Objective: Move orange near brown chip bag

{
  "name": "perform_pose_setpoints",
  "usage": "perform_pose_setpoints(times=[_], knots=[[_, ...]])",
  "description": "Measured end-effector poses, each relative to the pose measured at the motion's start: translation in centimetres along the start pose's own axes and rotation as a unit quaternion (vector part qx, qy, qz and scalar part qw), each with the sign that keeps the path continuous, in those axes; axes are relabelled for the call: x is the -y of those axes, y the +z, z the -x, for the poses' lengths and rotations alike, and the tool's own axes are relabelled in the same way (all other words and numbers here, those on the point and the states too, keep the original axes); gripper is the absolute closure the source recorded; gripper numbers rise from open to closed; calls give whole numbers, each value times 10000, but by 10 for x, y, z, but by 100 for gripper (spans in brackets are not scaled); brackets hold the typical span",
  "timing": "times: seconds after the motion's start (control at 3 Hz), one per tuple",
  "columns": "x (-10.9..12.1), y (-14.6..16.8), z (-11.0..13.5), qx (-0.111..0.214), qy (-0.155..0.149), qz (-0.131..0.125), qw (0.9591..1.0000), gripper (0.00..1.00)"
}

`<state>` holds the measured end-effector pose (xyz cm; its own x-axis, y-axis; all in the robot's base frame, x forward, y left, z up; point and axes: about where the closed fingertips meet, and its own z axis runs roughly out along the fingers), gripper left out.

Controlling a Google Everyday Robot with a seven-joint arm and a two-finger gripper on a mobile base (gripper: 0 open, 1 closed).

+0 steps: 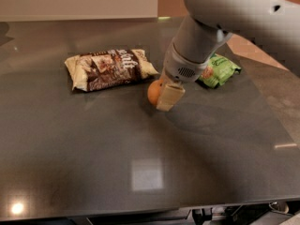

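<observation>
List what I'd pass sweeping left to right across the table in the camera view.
From the left: brown chip bag → orange → green snack bag. The hand grips the orange, overlapping its right side, so it gets no separate slot.

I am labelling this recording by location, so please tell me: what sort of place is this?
Probably a break-room or kitchen counter: a dark glossy countertop carries a brown chip bag and a green snack bag, and the gripper holds an orange between the two bags.
</observation>
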<state>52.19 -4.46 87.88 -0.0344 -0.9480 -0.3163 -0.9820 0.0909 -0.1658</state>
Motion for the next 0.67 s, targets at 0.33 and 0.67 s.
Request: perform_pose_setpoints(times=[0.33,0.67], knots=[[31,16,13,-89,411,-204,9989,100],[54,32,27,-187,664,-285,9972,100]])
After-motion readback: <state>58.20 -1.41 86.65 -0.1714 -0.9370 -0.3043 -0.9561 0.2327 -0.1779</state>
